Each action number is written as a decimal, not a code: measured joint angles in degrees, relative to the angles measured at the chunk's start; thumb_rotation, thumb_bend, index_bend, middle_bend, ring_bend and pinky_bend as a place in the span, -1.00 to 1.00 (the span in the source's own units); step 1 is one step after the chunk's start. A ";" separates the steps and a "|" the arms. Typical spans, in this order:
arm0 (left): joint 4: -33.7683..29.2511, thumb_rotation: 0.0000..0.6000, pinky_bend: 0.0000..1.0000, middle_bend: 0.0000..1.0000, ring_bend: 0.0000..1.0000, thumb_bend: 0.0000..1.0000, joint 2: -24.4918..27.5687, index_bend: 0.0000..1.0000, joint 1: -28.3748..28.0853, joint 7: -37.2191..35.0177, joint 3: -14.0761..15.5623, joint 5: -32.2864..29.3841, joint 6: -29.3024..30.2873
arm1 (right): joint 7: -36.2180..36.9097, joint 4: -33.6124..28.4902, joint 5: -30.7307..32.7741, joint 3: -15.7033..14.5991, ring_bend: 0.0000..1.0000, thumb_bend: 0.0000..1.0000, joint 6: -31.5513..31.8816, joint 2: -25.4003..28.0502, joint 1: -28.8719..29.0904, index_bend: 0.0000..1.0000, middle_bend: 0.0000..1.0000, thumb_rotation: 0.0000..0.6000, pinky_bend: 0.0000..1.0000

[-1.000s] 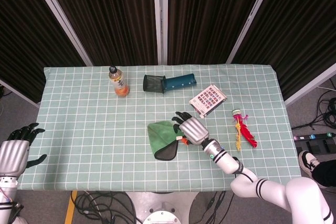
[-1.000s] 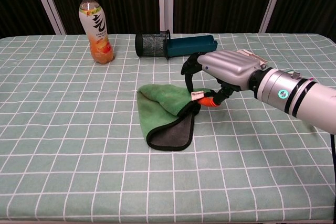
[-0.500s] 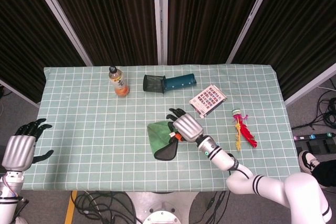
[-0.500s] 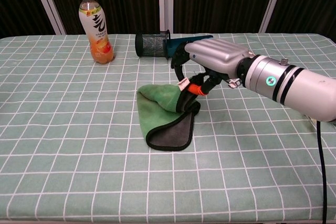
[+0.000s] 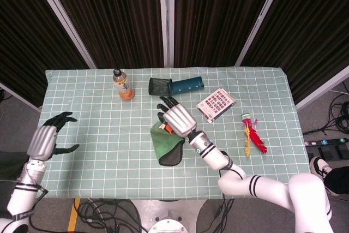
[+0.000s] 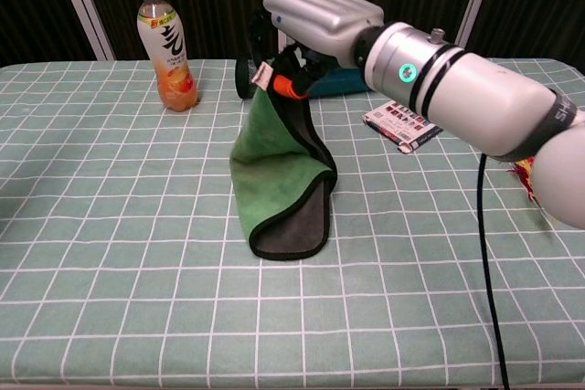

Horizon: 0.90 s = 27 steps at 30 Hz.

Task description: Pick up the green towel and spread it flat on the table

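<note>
Both views are evenly and brightly lit from above, and only soft, short shadows are cast on the pale green checked tablecloth (image 5: 109, 135). A faint sheen is seen on the silver metal right hand (image 6: 315, 15) in the chest view. The black pleated curtains (image 5: 109, 15) are left dark and flat. Focus is kept sharp throughout; slight bending of straight lines is noticed at the head view's edges

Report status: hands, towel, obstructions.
Right hand grips green towel by its top, lower edge on the table. Left hand open, at table's left edge. Mesh cup close behind.
</note>
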 measured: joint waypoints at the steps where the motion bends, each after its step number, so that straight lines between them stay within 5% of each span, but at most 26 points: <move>1: -0.01 1.00 -0.44 -0.41 -0.53 -0.87 -0.67 -0.24 -0.95 -1.03 -0.42 -0.52 -1.32 | -2.13 -0.21 0.97 0.88 -0.83 -0.14 0.06 -0.33 0.77 0.50 -0.48 1.00 -0.68; 13: 0.85 1.00 -0.43 -0.41 -0.53 -0.93 -5.93 -0.22 -7.25 -6.33 -2.95 -6.05 -9.76 | -21.77 -6.16 9.74 6.91 -0.85 -0.13 3.34 1.04 6.10 0.49 -0.49 1.00 -0.70; 22: 0.13 1.00 -0.43 -0.41 -0.53 -0.96 -6.32 -0.22 -7.62 -6.48 -2.51 -7.61 -10.51 | -26.28 -16.83 12.36 8.71 -0.89 -0.14 6.22 9.51 6.05 0.49 -0.50 1.00 -0.76; 27: -0.06 1.00 -0.42 -0.41 -0.53 -0.98 -6.91 -0.21 -7.92 -6.77 -2.22 -9.05 -11.90 | -30.67 -18.96 14.93 7.97 -0.92 -0.13 6.29 9.60 7.85 0.49 -0.51 1.00 -0.78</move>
